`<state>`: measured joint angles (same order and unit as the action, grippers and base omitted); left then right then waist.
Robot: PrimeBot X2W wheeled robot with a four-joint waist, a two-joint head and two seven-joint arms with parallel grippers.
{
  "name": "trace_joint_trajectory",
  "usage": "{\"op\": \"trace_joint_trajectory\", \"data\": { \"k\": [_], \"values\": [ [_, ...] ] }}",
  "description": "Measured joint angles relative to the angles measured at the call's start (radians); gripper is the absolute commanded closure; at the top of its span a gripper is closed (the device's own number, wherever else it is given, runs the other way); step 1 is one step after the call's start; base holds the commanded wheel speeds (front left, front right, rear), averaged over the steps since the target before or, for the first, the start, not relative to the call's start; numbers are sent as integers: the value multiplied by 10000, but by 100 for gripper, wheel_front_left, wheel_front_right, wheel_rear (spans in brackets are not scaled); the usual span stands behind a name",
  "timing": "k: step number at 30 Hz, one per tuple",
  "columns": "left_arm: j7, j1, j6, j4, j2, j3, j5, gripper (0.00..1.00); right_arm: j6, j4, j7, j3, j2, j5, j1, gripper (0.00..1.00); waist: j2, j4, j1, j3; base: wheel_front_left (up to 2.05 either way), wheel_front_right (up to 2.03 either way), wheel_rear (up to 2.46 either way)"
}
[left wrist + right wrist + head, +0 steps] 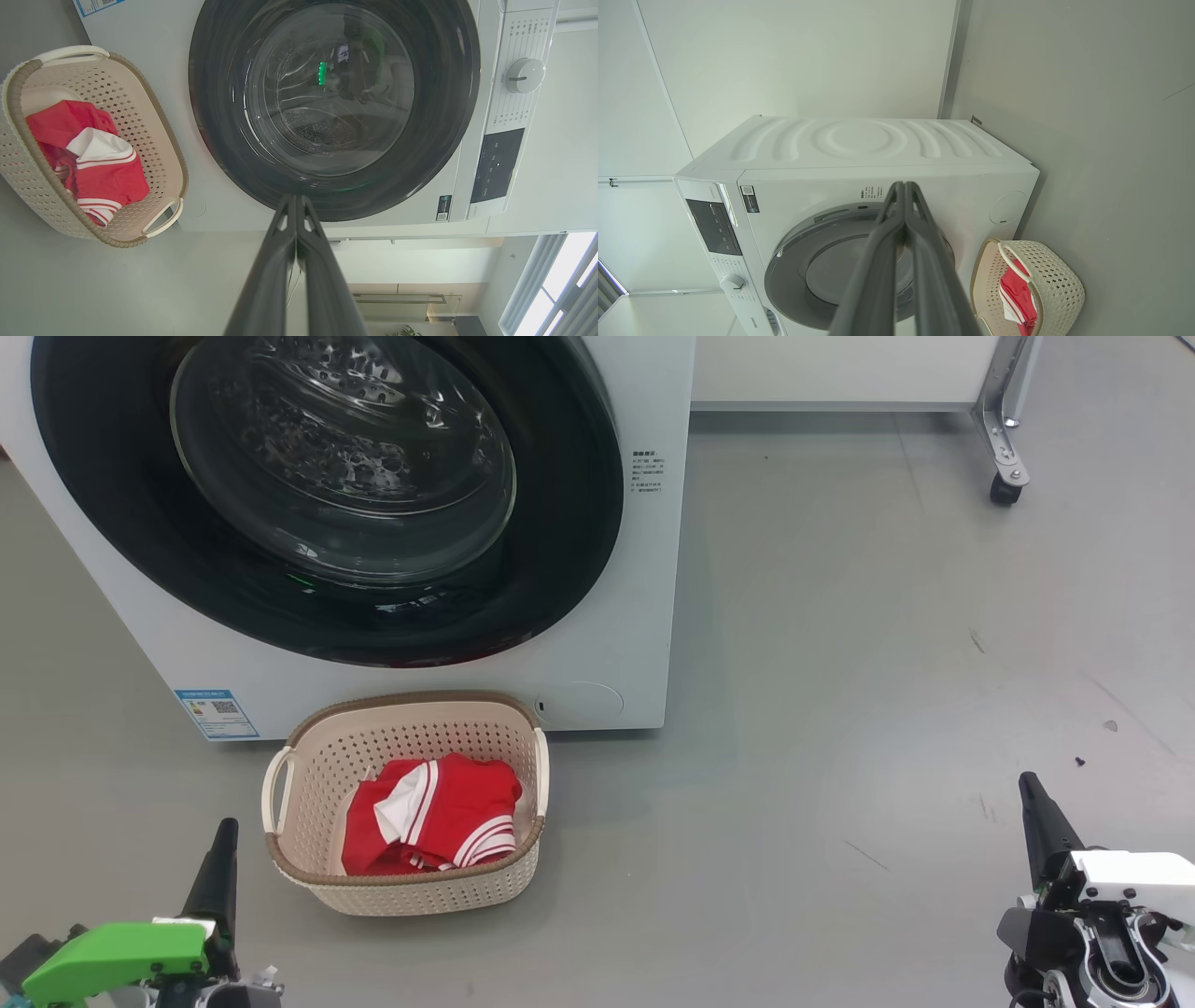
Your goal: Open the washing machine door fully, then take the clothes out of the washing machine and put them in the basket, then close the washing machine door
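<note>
Head view looks down on the large white front-loading washing machine (pixel 616 644), which takes up the upper left of the frame. Its big round glossy black door (pixel 103 523), with a bulging clear glass window, sits shut against the machine's front. The perforated steel drum (pixel 345 457) shows dimly through the glass. A small blue label (pixel 216 713) sits at the machine's lower left corner.

Below the door, at lower centre-left, the small cream perforated plastic basket (pixel 420 896) with a brown woven-look rim stands on the grey floor (pixel 840 709), close in front of the machine. The red jersey clothes (pixel 448 812) with white stripes lie crumpled inside it.

The left gripper (pixel 227 826) rises at the lower left of the frame, just left of the basket. Its two dark fingers are pressed together and hold nothing. The right gripper (pixel 1028 778) rises at the lower right, well apart from basket and machine, likewise clenched and empty.

In the left wrist view the joined fingers point at the closed door's rim, with the filled basket at the left. In the right wrist view the joined fingers cross the door, and the basket is at the lower right.
</note>
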<state>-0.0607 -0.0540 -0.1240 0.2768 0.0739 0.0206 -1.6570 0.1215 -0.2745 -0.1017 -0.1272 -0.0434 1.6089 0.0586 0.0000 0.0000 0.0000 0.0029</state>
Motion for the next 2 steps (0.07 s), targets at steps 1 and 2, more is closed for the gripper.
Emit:
{"op": "trace_joint_trajectory", "data": {
  "k": [1,2],
  "values": [
    [0,0,0,-2,0,2,0,100,0,0,0,-2,0,0,0,100,0,0,0,0,0,0,0],
    [0,0,0,-2,0,2,0,100,0,0,0,-2,0,0,0,100,0,0,0,0,0,0,0]
  ]
}}
